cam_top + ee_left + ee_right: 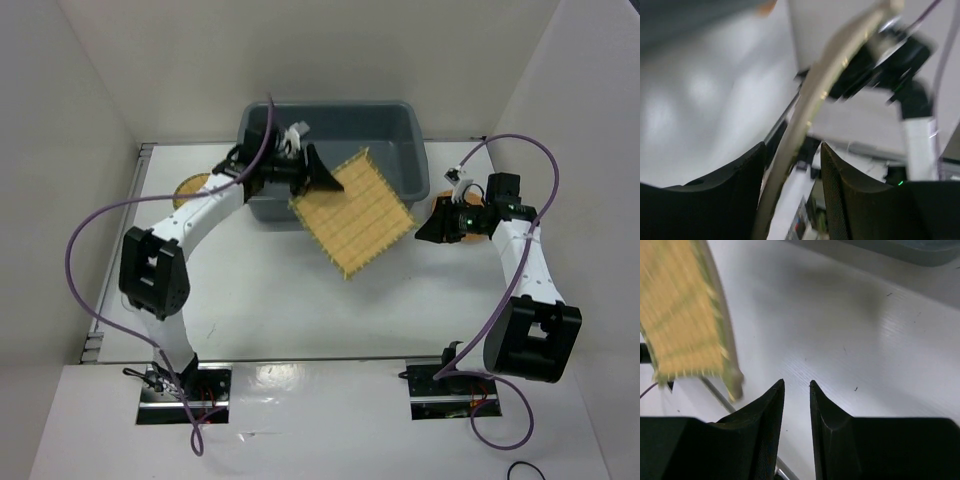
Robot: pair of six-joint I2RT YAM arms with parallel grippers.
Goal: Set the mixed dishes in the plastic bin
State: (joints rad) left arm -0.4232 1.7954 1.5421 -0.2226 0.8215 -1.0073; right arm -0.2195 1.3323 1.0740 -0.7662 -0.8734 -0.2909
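While the left arm reaches over to the far side in the top view, its left gripper has the jaws clamped on one edge of the square yellow woven bamboo mat. Mat is off the surface and tilted, far part over the near rim of the large grey rectangular plastic bin, rest hanging out in front of it. Can't tell if it touches the rim. Round yellow woven disc with dark rim lies on the surface left of the bin, half hidden by the left arm. Right gripper is up in the air, right of the bin's near right corner and near the mat's right corner. Patches of an orange round woven disc show around it; no contact.

Left wrist view, blurred: mat runs edge-on up between the two fingers of the left gripper, jaws about half apart on either side of it. Right arm in the background, white surface to the left.

Right wrist view: right gripper has its jaws at a narrow gap, nothing between them, only bare surface showing through. Mat hangs blurred at upper left, apart from the jaws. Bin wall along the top edge.
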